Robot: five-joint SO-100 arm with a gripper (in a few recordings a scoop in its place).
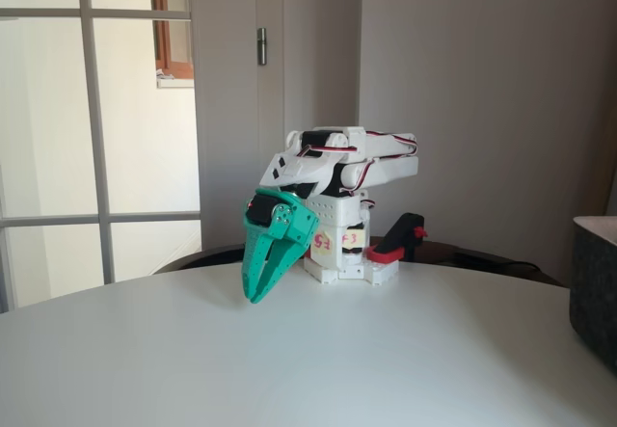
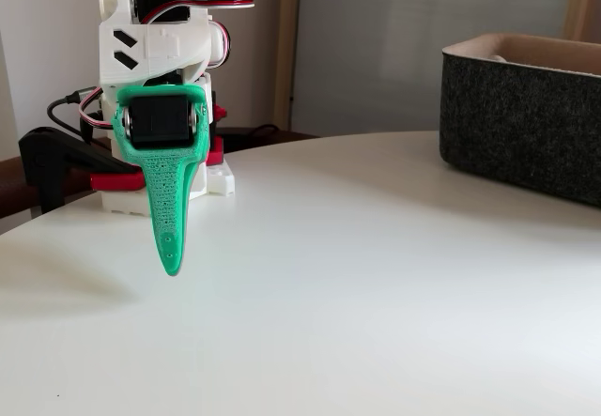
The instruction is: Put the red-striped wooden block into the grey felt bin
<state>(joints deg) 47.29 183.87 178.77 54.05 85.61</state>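
White arm sitting folded over its base, green hand (image 1: 255, 295) (image 2: 170, 264) hanging down with tips pointing at the white worktop (image 1: 308, 360) (image 2: 376, 294), hovering just above it, not touching. In a fixed view the two green fingers (image 1: 273, 258) are lying together, tips meeting, nothing between them: hand closed and empty. In the other fixed view the hand is showing edge-on as one narrow green blade, so the jaws can't be read there.

Grey felt bin (image 1: 593, 287) (image 2: 526, 115) sitting on the worktop well apart from the hand, off to the right of it in both fixed views, cut by the picture edge. Pale rim showing on top; something pale peeking just over the rim in a fixed view, too little visible to identify.

Red-striped wooden block: can't place it anywhere near the hand.

Black-and-red clamp (image 1: 397, 239) (image 2: 66, 167) sitting at the arm's base, behind the hand. Glass door with pale frame (image 1: 92, 128) standing behind the worktop, left of the hand.
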